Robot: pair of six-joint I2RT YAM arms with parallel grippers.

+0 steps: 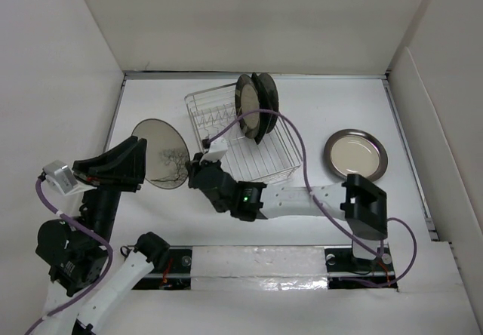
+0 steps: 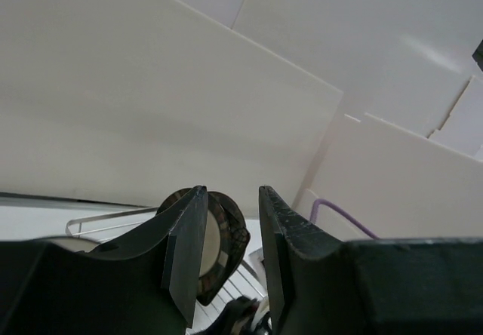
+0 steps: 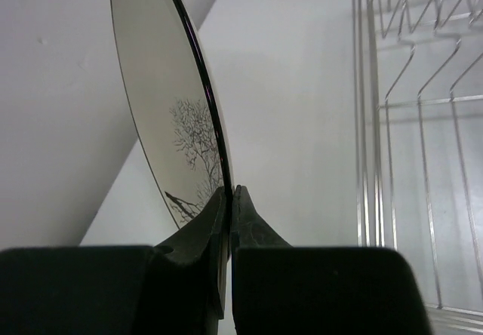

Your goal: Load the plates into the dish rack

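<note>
My right gripper (image 1: 192, 173) (image 3: 229, 198) is shut on the right rim of a round plate with a cream face and a dark tree drawing (image 1: 161, 152) (image 3: 162, 109), holding it tilted on edge just left of the dish rack (image 1: 249, 150) (image 3: 423, 124). My left gripper (image 1: 141, 163) (image 2: 226, 225) is open and empty at that plate's left rim. Three dark-rimmed plates (image 1: 256, 105) (image 2: 219, 237) stand upright in the back of the silver wire rack. Another round plate with a cream centre and dark rim (image 1: 355, 155) lies flat on the table to the right.
White walls close the table at the left, back and right. The right arm's purple cable (image 1: 298, 135) loops over the rack's right side. The right arm's forearm (image 1: 302, 199) lies across the table in front of the rack.
</note>
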